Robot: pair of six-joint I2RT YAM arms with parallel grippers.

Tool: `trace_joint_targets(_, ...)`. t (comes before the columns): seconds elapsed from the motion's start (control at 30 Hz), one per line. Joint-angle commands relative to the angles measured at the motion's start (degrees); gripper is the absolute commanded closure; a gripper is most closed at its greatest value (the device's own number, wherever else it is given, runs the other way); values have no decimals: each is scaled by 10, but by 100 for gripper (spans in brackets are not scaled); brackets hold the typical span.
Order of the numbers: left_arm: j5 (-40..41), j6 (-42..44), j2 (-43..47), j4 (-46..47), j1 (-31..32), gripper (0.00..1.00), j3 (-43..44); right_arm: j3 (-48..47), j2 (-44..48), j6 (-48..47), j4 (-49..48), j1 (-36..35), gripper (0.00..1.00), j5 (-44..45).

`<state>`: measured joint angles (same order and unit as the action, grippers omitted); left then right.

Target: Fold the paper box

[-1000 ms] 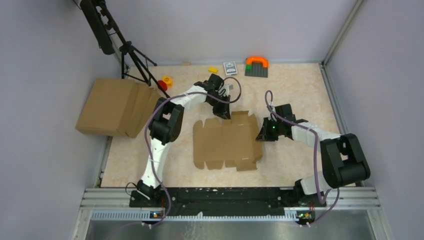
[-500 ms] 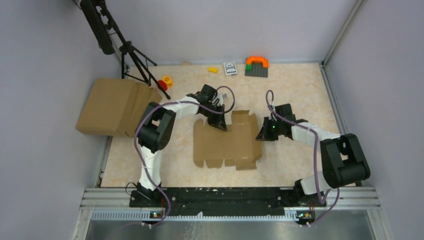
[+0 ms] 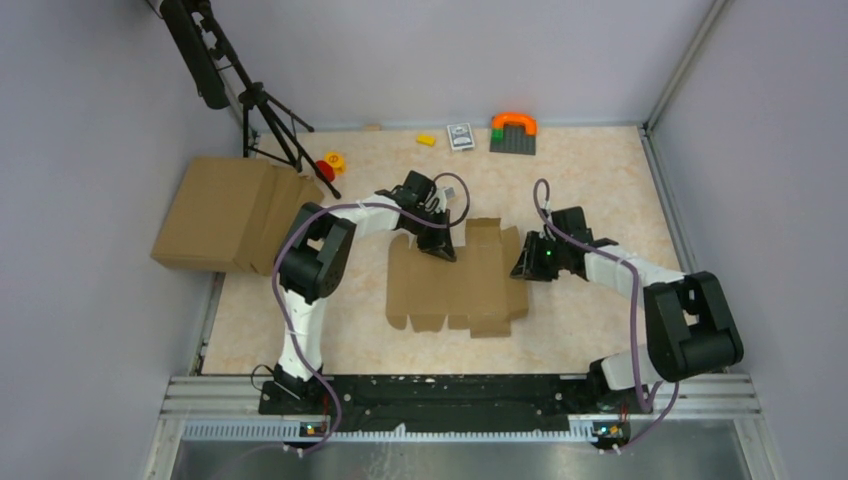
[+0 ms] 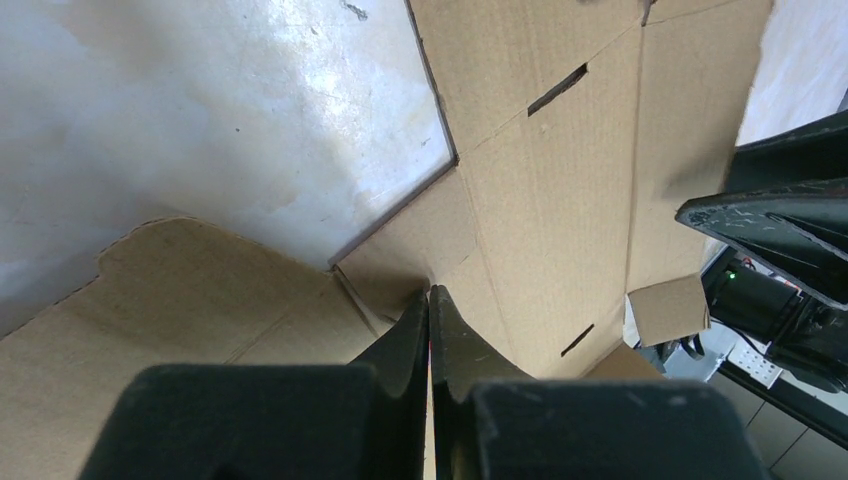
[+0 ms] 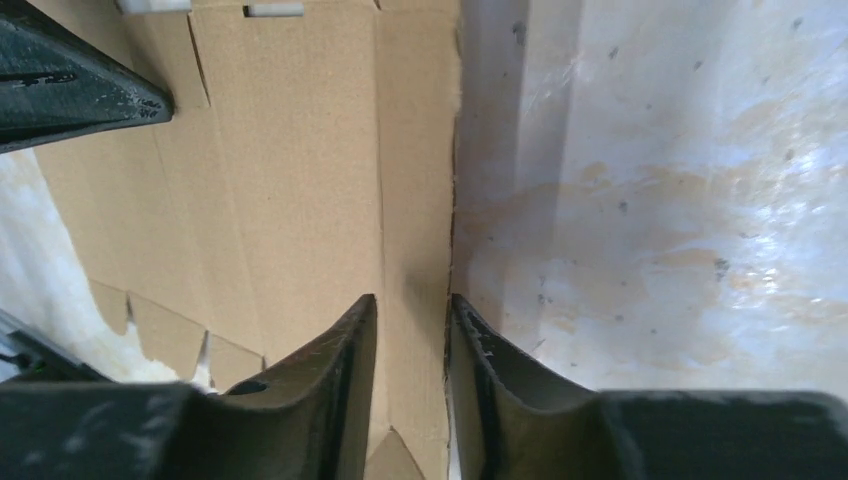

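Brown paper box under left claw, its edge inside right claw.

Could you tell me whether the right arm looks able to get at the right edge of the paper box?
Likely yes: the right gripper sits open astride that edge of the paper box, nothing blocking it.

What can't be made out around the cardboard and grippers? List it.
Top view: part of the flat brown die-cut cardboard box, hidden under the left gripper.
Left wrist view: whether the shut gripper pinches cardboard; fingers cover the contact.
Right wrist view: box's near edge, hidden behind the right gripper.
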<state>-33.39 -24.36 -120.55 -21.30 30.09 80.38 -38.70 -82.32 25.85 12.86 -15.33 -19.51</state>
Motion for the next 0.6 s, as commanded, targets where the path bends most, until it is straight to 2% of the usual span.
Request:
trace_joint_targets(0.0, 40, 9, -24, 2, 0, 100, 10, -22, 37, -16, 14, -5, 65, 52)
trace_joint_targets(0.13, 48, 14, -22, -5, 0, 100, 12, -58, 29, -37, 41, -7, 58, 99)
trace_joint_targets(0.23, 51, 17, -23, -8, 0, 100, 16, -74, 14, -36, 26, -6, 45, 131)
trace_joint_targets(0.33, 53, 19, -24, -11, 0, 100, 19, -100, -16, -26, 15, 2, 42, 134)
trace_joint_targets(0.47, 54, 20, -26, -15, 0, 100, 23, -112, -47, 15, -28, 37, 43, 116)
trace_joint_targets(0.57, 54, 22, -27, -17, 0, 100, 27, -127, -92, 43, -64, 75, 54, 78)
